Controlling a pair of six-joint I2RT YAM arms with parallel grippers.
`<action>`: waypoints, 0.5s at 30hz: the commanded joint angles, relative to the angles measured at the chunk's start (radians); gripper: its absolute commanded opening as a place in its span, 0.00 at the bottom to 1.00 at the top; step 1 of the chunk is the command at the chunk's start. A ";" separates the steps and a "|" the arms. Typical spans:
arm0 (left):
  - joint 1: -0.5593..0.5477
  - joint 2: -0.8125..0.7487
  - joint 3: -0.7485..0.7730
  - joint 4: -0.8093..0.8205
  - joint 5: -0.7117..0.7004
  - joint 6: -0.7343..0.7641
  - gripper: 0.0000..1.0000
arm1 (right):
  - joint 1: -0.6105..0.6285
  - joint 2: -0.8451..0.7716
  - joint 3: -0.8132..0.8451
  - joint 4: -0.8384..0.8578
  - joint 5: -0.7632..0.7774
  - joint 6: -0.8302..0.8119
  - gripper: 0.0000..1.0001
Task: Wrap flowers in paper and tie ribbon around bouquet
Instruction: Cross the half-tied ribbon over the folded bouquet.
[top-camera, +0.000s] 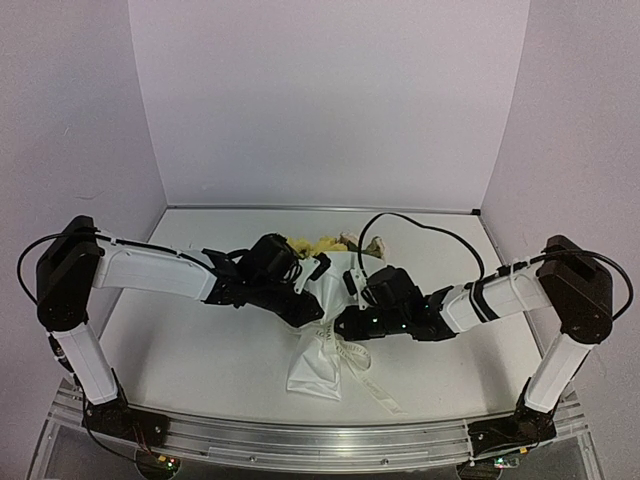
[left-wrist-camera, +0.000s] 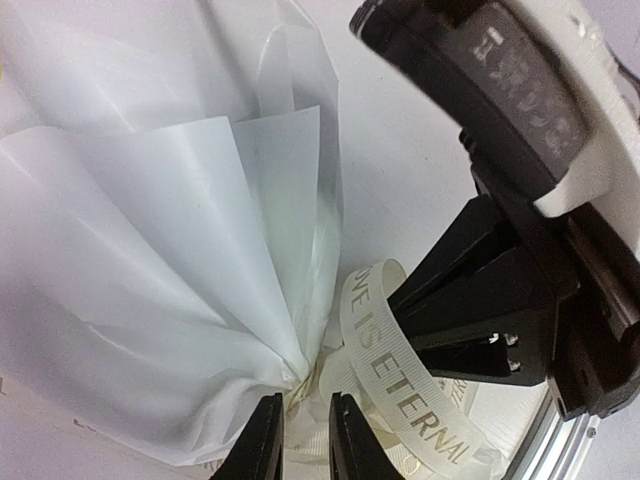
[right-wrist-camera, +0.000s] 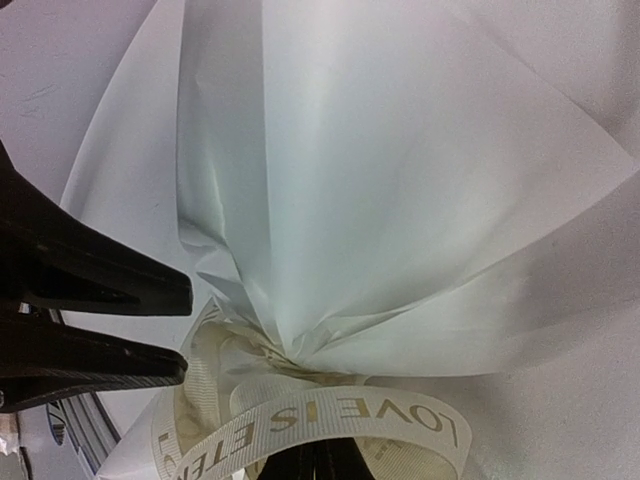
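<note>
Pale lilac walls (top-camera: 330, 100) enclose a white table (top-camera: 200, 350). At its centre, between the left arm (top-camera: 150, 270) and right arm (top-camera: 500, 295), the bouquet (top-camera: 318, 345) lies lengthwise with its blooms toward the far wall. The white paper (right-wrist-camera: 400, 180) fans wide on both sides of a cinched waist. Yellow and cream flowers (top-camera: 322, 243) peek out at the far end. A cream ribbon (right-wrist-camera: 340, 412) lettered "LOVE IS ETERNAL" loops at the waist, one tail trailing toward the near edge. The left gripper (left-wrist-camera: 300, 410) stands narrowly parted, tips against the gathered knot. The right gripper (right-wrist-camera: 315, 458) is pressed together just behind the lettered loop. Whether it nips the ribbon cannot be told.
</note>
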 joint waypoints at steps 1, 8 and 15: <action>-0.007 0.026 0.060 -0.044 0.023 0.025 0.17 | 0.004 -0.053 0.008 0.035 -0.006 -0.021 0.00; -0.041 0.058 0.098 -0.066 0.027 0.047 0.16 | 0.008 -0.063 0.004 0.034 -0.003 -0.025 0.00; -0.044 0.033 0.102 -0.041 0.030 0.049 0.19 | 0.011 -0.059 0.007 0.034 -0.011 -0.026 0.00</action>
